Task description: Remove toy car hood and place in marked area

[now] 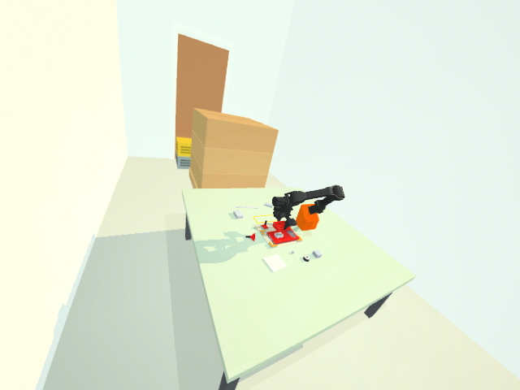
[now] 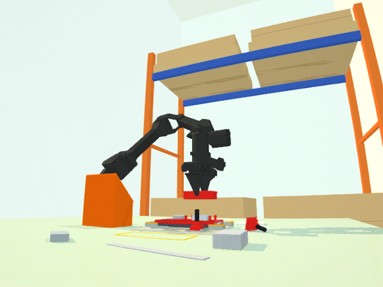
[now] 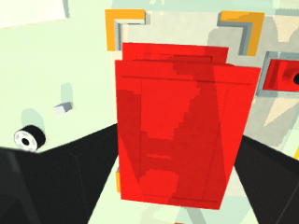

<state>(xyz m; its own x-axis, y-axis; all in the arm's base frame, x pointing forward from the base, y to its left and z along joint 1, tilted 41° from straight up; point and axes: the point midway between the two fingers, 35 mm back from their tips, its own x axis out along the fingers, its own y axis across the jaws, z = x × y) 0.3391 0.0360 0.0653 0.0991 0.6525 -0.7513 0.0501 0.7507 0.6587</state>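
My gripper [image 2: 200,189] [image 1: 286,223] is shut on the red hood [image 2: 200,195] [image 3: 177,131] and holds it level, a short way above the toy car. The car [image 2: 185,221] [image 1: 282,237] is a flat red body on a fixture with orange corners [image 3: 123,21]. A strip of the car [image 3: 175,49] shows past the hood's far edge in the wrist view. A black peg [image 2: 196,213] stands up from a separate red part beside the car. The marked area is a yellow outline [image 2: 148,237] [image 1: 261,216] on the table, beside the car and apart from it.
The arm's orange base block [image 2: 105,200] [image 1: 307,218] stands beside the car. Grey blocks [image 2: 230,239] [image 2: 59,236], a flat grey strip [image 2: 157,250], a red part with a black peg [image 2: 253,223], a white sheet [image 1: 275,262] and a small wheel [image 3: 29,138] lie around.
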